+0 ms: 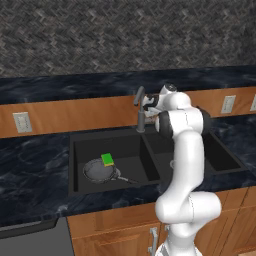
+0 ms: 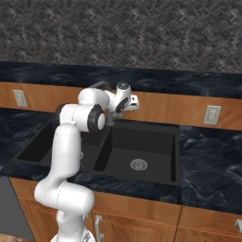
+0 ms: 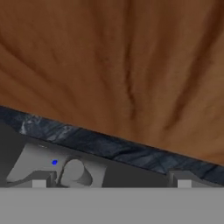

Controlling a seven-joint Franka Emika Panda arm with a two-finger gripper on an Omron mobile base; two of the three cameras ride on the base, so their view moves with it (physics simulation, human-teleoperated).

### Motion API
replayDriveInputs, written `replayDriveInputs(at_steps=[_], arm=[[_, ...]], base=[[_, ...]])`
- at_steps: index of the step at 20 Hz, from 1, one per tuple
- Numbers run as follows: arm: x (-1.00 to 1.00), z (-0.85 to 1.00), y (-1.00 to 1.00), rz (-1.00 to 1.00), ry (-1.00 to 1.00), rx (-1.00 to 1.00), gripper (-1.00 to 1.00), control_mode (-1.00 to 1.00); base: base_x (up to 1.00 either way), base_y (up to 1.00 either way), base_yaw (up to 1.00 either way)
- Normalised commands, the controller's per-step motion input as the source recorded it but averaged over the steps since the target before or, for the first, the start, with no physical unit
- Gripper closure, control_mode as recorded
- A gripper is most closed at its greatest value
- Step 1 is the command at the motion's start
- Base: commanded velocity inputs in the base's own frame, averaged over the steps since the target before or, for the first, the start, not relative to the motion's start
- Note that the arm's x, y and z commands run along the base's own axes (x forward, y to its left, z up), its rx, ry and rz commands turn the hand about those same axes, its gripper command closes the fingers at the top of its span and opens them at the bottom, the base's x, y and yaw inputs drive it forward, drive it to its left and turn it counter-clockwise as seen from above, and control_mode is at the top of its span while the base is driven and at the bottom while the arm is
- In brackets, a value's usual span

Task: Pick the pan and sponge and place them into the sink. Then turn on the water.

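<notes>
The dark grey pan (image 1: 99, 171) lies flat in the left basin of the black sink (image 1: 75, 165), its thin handle pointing to the front right. The green sponge (image 1: 107, 159) rests on the pan's far rim. My gripper (image 1: 147, 104) is up at the back of the sink, right beside the grey faucet (image 1: 140, 114), and it is open. In the hand view the fingertips (image 3: 39, 183) stand wide apart; the faucet's grey base (image 3: 52, 166) with a blue dot sits by the left one. From the right, the gripper (image 2: 134, 102) hovers over the sink's (image 2: 175, 156) back edge.
A wooden backsplash (image 1: 75, 112) with white wall outlets (image 1: 22, 122) runs behind the dark marble counter (image 1: 30, 170). The right basin holds a round silver drain (image 2: 138, 164). My own arm (image 1: 185, 165) rises in front of the sink divider. Wooden cabinets (image 2: 142, 212) are below.
</notes>
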Motion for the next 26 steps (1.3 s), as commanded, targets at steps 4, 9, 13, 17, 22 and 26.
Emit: replayDriveInputs(at_steps=[4, 9, 13, 17, 22, 26], arm=[[0.32, -0.22, 0.00, 0.00, 0.00, 0.00, -1.00, -1.00], [0.34, -0.17, 0.00, 0.00, 0.00, 0.00, -1.00, -1.00], [0.33, -0.20, 0.00, 0.00, 0.00, 0.00, -1.00, -1.00], [0.27, -0.25, 0.00, 0.00, 0.00, 0.00, -1.00, -1.00], [0.15, -0.24, 0.02, -0.02, -0.05, 0.00, -1.00, -1.00], [0.01, -0.24, 0.18, -0.10, -0.08, 0.00, -1.00, -1.00]], base=[[0.00, 0.00, 0.00], [0.00, 0.00, 0.00], [0.00, 0.00, 0.00], [0.00, 0.00, 0.00], [0.00, 0.00, 0.00], [0.00, 0.00, 0.00]])
